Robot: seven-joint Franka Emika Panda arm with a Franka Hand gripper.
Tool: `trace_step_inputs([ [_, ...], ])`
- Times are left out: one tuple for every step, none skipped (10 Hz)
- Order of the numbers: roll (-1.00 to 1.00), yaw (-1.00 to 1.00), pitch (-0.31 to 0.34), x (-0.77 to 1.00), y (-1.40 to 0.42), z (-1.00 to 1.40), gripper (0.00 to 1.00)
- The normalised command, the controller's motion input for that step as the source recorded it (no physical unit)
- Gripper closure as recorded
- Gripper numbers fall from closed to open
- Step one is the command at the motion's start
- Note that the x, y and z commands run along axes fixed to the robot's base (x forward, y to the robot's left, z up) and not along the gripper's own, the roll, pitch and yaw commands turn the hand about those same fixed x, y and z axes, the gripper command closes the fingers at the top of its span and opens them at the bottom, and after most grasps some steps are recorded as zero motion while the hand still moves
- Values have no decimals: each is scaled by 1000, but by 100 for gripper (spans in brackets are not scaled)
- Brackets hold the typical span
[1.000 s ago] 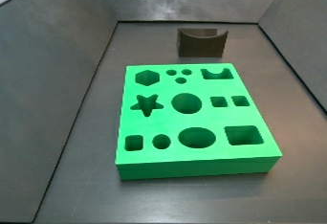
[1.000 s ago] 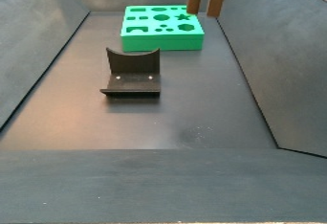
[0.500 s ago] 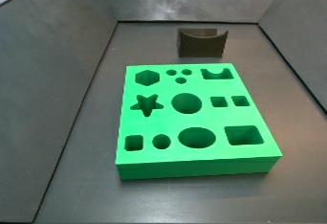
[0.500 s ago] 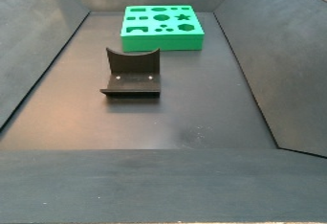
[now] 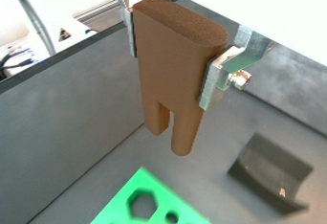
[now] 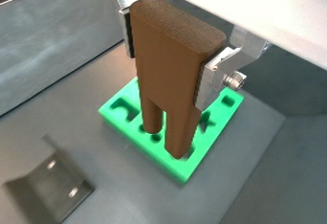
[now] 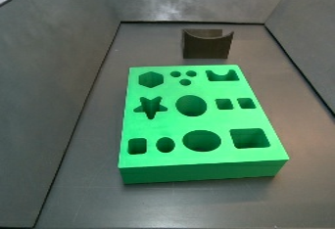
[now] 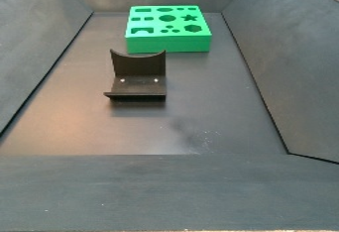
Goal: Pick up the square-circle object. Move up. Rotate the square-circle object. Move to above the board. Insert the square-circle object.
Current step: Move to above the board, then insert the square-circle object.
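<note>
The board (image 8: 167,27) sits flat at the far end of the dark bin, cut-outs facing up, though they're kinda small from here. The fixture (image 8: 135,75) stands nearer mid-floor, well apart from it. The gripper isn't anywhere in this side view, and nothing's stuck in the board.

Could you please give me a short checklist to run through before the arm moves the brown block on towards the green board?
1. Grip: end effector shut on the square-circle object, fingers flat against its sides: ok.
2. Orientation: two legs hang downward in both wrist views: ok.
3. Height: only the leg tips show at the top edge in a side view, well above the floor: ok.
4. The board: flat, holes uncovered: ok.
5. The fixture: empty, apart from the board: ok.
6. Alignment over the matching hole: cannot tell.
</note>
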Motion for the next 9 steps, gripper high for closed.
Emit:
trace_step_inputs([
  [5, 9, 114, 268, -1000, 104, 100],
  [14, 13, 124, 301, -1000, 114, 100],
  [17, 14, 127, 271, -820, 99, 100],
  [29, 12, 139, 188, -424, 66, 100],
  [-33, 34, 19, -103, -363, -200, 100],
  [11, 146, 124, -66, -851, -969, 100],
  [74, 226, 210, 0, -934, -946, 100],
  [77, 240, 231, 0, -949, -917, 100],
  [69, 240, 227, 0, -949, -911, 100],
])
